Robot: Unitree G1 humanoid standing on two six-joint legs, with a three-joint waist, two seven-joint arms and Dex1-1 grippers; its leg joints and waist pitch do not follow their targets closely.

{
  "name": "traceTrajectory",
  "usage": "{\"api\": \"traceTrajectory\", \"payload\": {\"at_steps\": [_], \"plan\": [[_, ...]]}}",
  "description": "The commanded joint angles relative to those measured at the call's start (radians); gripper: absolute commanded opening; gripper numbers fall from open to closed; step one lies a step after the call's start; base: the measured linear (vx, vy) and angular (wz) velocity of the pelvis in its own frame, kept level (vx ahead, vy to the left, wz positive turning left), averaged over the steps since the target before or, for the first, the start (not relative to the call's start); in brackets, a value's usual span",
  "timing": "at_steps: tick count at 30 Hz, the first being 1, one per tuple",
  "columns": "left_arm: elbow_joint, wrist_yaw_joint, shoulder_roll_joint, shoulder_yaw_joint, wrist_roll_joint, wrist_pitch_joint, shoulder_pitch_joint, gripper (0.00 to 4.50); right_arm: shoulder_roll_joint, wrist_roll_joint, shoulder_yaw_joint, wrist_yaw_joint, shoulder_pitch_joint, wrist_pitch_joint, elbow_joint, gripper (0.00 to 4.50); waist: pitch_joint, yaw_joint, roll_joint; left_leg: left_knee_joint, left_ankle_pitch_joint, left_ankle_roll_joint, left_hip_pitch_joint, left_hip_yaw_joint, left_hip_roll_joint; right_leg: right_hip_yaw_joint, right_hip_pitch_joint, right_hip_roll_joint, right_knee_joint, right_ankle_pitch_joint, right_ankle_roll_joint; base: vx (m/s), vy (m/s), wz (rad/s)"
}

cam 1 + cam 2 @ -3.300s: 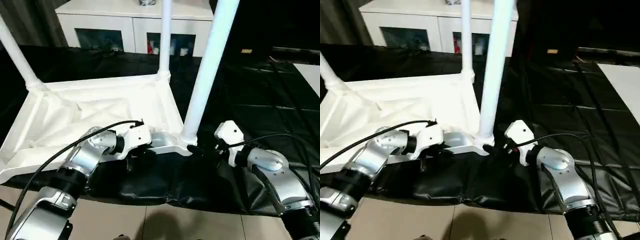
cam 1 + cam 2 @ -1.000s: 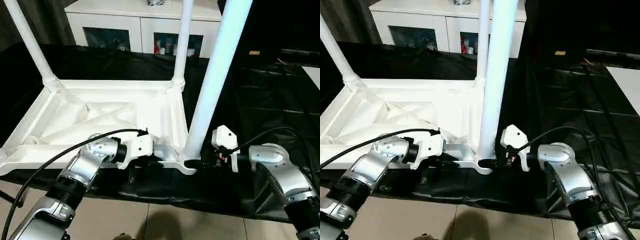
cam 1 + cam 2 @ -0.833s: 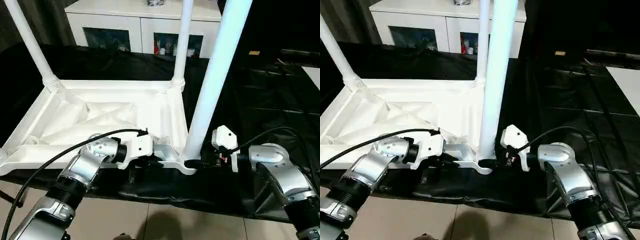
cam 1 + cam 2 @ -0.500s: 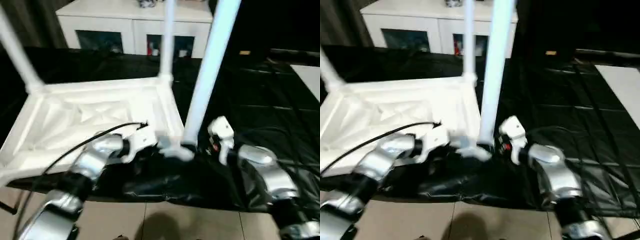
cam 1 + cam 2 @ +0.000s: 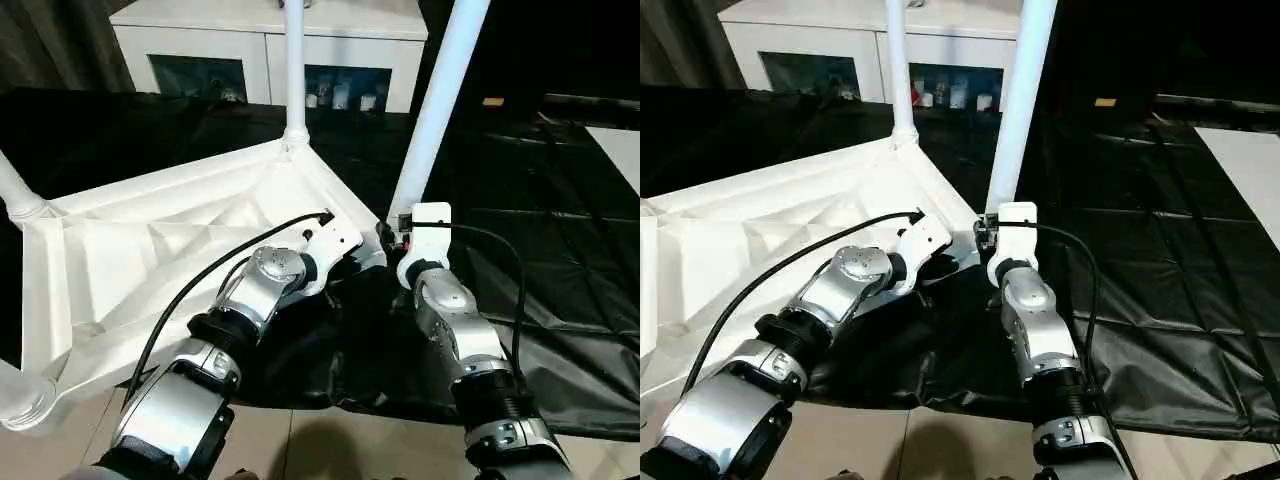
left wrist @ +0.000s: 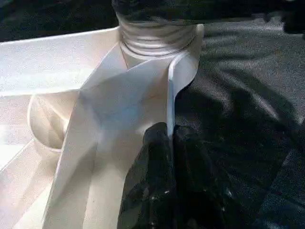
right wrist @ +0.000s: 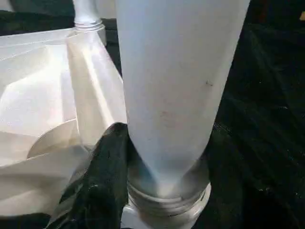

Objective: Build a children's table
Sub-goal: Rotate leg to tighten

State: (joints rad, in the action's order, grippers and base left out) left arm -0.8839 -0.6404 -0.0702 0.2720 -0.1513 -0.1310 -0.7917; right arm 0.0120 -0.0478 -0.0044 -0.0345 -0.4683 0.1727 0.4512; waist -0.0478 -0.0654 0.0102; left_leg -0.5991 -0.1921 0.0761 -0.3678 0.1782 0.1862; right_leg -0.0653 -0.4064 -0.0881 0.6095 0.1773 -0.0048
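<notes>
1. The top [image 5: 170, 240] lies underside up on the black table [image 5: 560, 230], one corner resting on the cloth at the grippers
2. The left gripper [image 6: 169, 157] is clenched on the thin rim of the top, just beside the corner socket [image 6: 157, 40]
3. The right gripper [image 7: 119, 157] sits at the foot of the near leg [image 5: 435, 110], one black finger pressed to the tube just above the socket; whether it truly grips I cannot tell, the other finger being hidden behind the leg
4. Two more legs stand beyond the grippers – the far leg [image 5: 294, 60] and the left leg [image 5: 15, 190]; a fourth socket [image 5: 25, 400] is empty, at the near left corner
5. Risk: the pinch on so thin a rim may slip as the top tilts – the corner would drop
6. Risk: a sideways push at the leg's foot could lever it loose from its socket, or tip the top over the table edge
</notes>
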Motion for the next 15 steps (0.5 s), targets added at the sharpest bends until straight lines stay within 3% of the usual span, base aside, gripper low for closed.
{"api": "traceTrajectory", "payload": {"at_steps": [1,3,4,5,8,9,12,13,15], "plan": [[-0.007,0.127,-0.04,-0.077,0.01,0.04,-0.025,0.0,0.021,-0.015,0.057,-0.072,0.038,0.0,-0.023,2.58,0.065,-0.004,-0.011,0.072,-0.149,-0.08,0.004,-0.009,0.029,0.043,0.058,-0.056,-0.071,0.135,-0.212,0.0,0.0,0.0],[0.0,0.085,-0.051,-0.057,0.003,0.081,-0.016,0.0,-0.009,0.008,0.063,-0.075,0.046,-0.024,-0.042,2.72,0.062,0.008,-0.013,0.081,-0.165,-0.066,-0.012,-0.017,0.028,0.037,0.069,-0.057,-0.075,0.195,-0.182,0.0,0.0,0.0],[0.016,0.047,-0.062,-0.045,0.003,0.099,-0.004,0.0,-0.036,0.01,0.064,-0.097,0.053,-0.035,-0.059,2.85,0.063,0.014,-0.011,0.08,-0.172,-0.054,-0.008,-0.018,0.029,0.038,0.065,-0.058,-0.077,0.22,-0.175,0.0,0.0,0.0],[0.016,0.047,-0.062,-0.045,0.003,0.099,-0.004,0.0,-0.036,0.01,0.064,-0.097,0.053,-0.035,-0.059,3.03,0.066,0.012,-0.013,0.074,-0.163,-0.055,0.002,-0.014,0.032,0.041,0.059,-0.058,-0.077,0.195,-0.187,0.0,0.0,0.0],[0.056,-0.047,-0.098,-0.011,-0.002,0.154,0.026,0.0,-0.113,-0.027,0.032,-0.185,0.065,-0.037,-0.093,3.28,0.068,0.005,-0.013,0.068,-0.104,-0.084,-0.003,-0.012,0.032,0.044,0.062,-0.054,-0.062,0.07,-0.221,0.0,0.0,0.0],[0.093,-0.145,-0.125,0.001,0.019,0.176,0.052,0.0,-0.199,-0.047,0.027,-0.314,0.077,-0.055,-0.105,3.39,0.069,0.002,-0.013,0.067,-0.101,-0.103,-0.001,-0.012,0.033,0.041,0.066,-0.054,-0.058,0.038,-0.236,0.0,0.0,0.0],[0.128,-0.237,-0.153,0.017,0.04,0.198,0.076,0.0,-0.279,-0.07,0.031,-0.456,0.096,-0.073,-0.116,3.59,0.065,-0.008,-0.009,0.065,-0.12,-0.121,0.002,-0.006,0.035,0.044,0.061,-0.055,-0.059,0.038,-0.257,0.0,0.0,0.0],[0.158,-0.333,-0.189,0.043,0.057,0.226,0.099,0.0,-0.363,-0.107,0.057,-0.625,0.133,-0.08,-0.158,3.7,0.065,-0.012,-0.009,0.065,-0.146,-0.122,0.004,-0.007,0.035,0.042,0.061,-0.055,-0.061,0.058,-0.258,0.0,0.0,0.0],[0.176,-0.385,-0.202,0.049,0.075,0.234,0.111,0.0,-0.403,-0.127,0.072,-0.706,0.156,-0.077,-0.189,3.86,0.063,-0.018,-0.007,0.067,-0.151,-0.122,0.002,-0.007,0.041,0.044,0.06,-0.057,-0.058,0.055,-0.262,0.0,0.0,0.0]]}}
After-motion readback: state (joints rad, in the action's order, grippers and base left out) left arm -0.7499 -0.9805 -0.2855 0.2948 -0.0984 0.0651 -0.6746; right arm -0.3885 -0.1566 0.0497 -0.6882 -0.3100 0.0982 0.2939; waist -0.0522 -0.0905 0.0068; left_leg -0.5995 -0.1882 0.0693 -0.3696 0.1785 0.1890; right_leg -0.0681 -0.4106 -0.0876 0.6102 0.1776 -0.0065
